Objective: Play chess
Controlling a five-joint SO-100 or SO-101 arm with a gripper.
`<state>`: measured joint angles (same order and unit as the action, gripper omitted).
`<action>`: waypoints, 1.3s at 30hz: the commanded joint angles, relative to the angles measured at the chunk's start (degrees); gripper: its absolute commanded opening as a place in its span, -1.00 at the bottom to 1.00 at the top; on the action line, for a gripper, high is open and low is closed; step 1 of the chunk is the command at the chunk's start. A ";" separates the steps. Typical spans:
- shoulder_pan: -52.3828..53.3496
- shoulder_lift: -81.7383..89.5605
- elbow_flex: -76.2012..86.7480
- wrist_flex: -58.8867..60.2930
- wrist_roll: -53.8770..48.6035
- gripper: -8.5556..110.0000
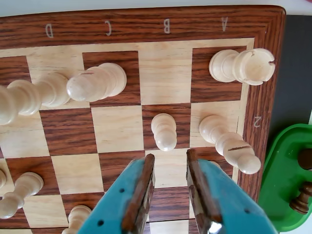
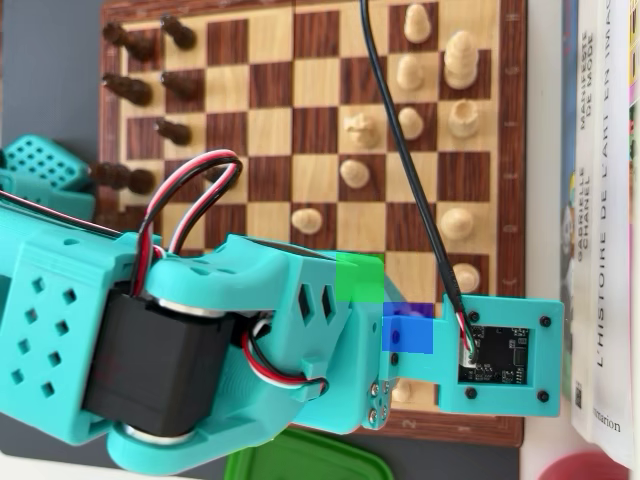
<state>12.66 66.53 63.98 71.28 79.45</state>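
Gripper (image 1: 169, 168) sits at the bottom edge of the wrist view, teal fingers with brown pads, jaws apart by a narrow gap, holding nothing. White pawn (image 1: 164, 130) stands just beyond the tips, slightly left of the gap's centre line, not touching either pad, on the dark square of column B. Chessboard (image 1: 146, 24) fills the view, letters A to D along its far border. Right of the pawn, on the row marked 2, a white bishop (image 1: 229, 144) stands near the right finger. White rook (image 1: 242, 66) is in the column A corner square. Green tray (image 1: 280, 180) lies off the board's right edge with dark pieces in it. Overhead view: arm (image 2: 200, 340) covers the board's lower part; dark pieces (image 2: 140, 88) stand at upper left.
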 commanded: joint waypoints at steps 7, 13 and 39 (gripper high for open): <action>0.88 -1.14 -4.48 -0.79 -0.09 -0.66; 0.88 -1.49 -4.57 -0.35 -0.09 -0.65; 0.26 -2.90 -4.92 -0.88 0.44 -0.63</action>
<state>12.66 63.28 61.96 71.28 79.45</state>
